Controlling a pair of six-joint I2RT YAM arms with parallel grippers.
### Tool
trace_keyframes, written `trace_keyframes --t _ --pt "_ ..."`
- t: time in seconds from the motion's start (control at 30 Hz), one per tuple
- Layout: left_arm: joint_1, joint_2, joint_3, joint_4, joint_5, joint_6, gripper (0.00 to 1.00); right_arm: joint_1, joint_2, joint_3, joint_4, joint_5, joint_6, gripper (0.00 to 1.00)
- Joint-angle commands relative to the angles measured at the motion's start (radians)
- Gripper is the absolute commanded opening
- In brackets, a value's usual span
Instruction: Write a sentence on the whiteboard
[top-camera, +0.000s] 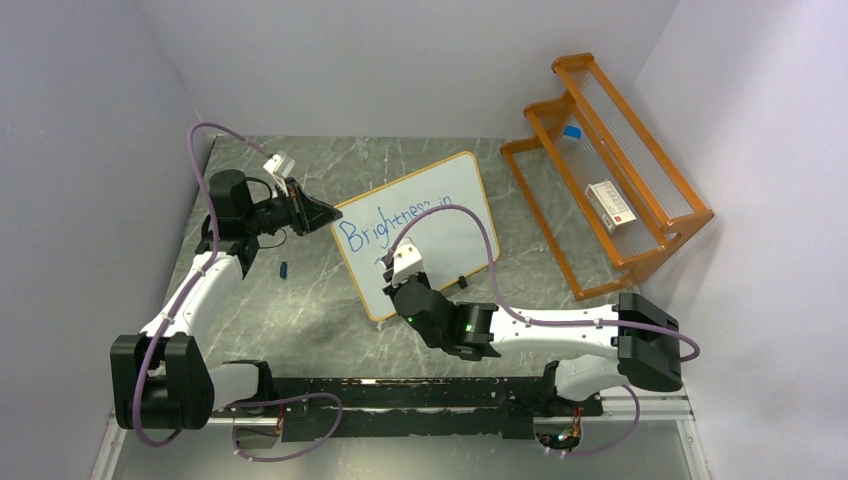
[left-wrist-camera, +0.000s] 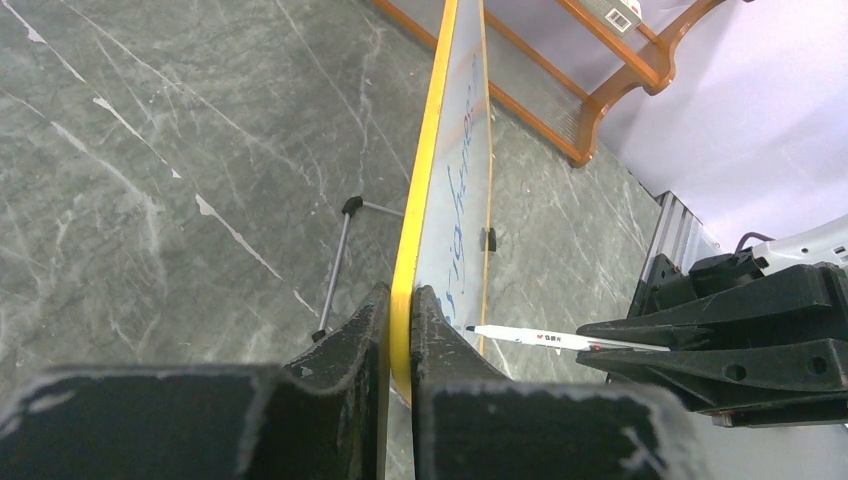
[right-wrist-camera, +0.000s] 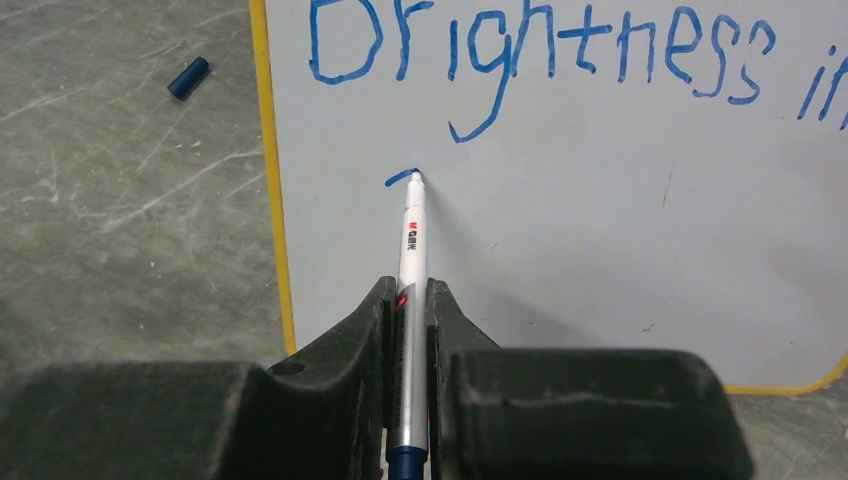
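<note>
The left tool (left-wrist-camera: 401, 297) pinches the whiteboard (left-wrist-camera: 462, 130) at its frame. The right tool (right-wrist-camera: 410, 290) clamps a marker (right-wrist-camera: 411, 235), tip touching the board beneath the blue sentence (right-wrist-camera: 540, 50).

Two arms: white link shells (top-camera: 190, 295), black joint housings (top-camera: 160, 385). Left tool (left-wrist-camera: 400, 295), right tool (right-wrist-camera: 408, 290): matte black wedge fingers (left-wrist-camera: 340, 345), scuffed pale at the edges. Mauve cables (top-camera: 496, 262) run along each arm. White wrist camera blocks (top-camera: 278, 163). Green indicator light (top-camera: 468, 328) on right arm's black joint.
</note>
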Motion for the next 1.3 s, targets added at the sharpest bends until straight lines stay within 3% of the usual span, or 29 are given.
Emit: trace_keyframes --t 0.0,1.27 --pt "-0.020 0.033 -0.037 -0.114 -0.074 0.055 0.05 -0.004 -0.020 0.001 -0.016 0.013 0.018 0.00" --pt "-0.021 0.029 -0.037 -0.115 -0.072 0.056 0.05 -0.012 0.012 0.045 0.017 -0.002 -0.013 0.00"
